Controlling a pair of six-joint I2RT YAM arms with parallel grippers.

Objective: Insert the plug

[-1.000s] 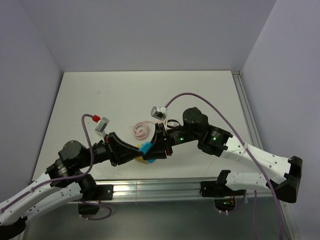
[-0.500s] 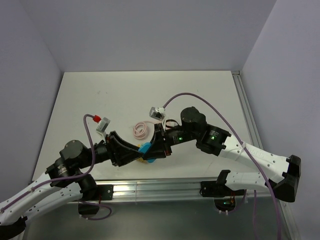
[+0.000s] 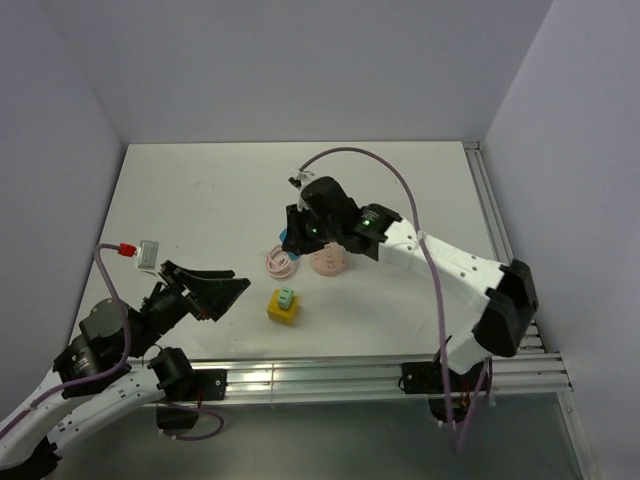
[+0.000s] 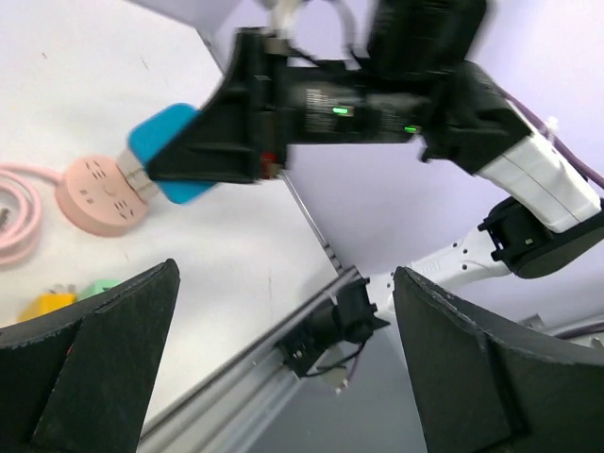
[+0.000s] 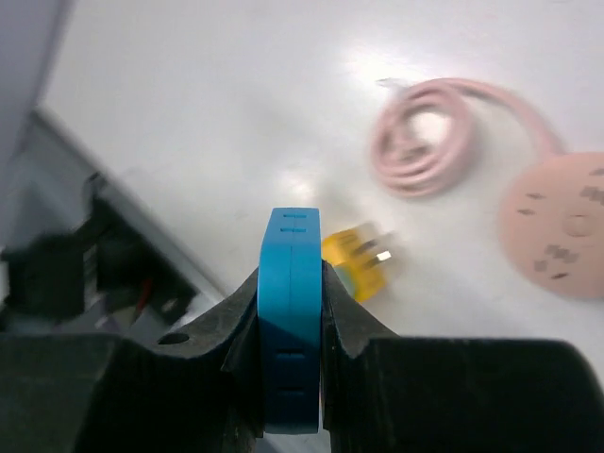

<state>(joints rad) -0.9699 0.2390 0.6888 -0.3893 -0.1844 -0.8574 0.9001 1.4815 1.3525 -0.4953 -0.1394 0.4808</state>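
Note:
My right gripper (image 5: pixel 291 283) is shut on a flat blue plug (image 5: pixel 291 321), which stands on edge between its fingers. In the top view the right gripper (image 3: pixel 296 235) hangs just left of a round pink socket (image 3: pixel 328 262), with the socket's coiled pink cable (image 3: pixel 280 262) beside it. The left wrist view shows the blue plug (image 4: pixel 175 156) above and right of the pink socket (image 4: pixel 104 193). My left gripper (image 3: pixel 225 290) is wide open and empty near the table's front left, well apart from the plug.
A yellow block with a green top (image 3: pixel 285 305) lies on the table in front of the socket; it shows prongs in the right wrist view (image 5: pixel 359 260). An aluminium rail (image 3: pixel 330 378) runs along the near table edge.
The left gripper opened, released the blue plug and drew back to the left. The right arm carried the plug down and back to beside the pink socket. The yellow block now lies uncovered.

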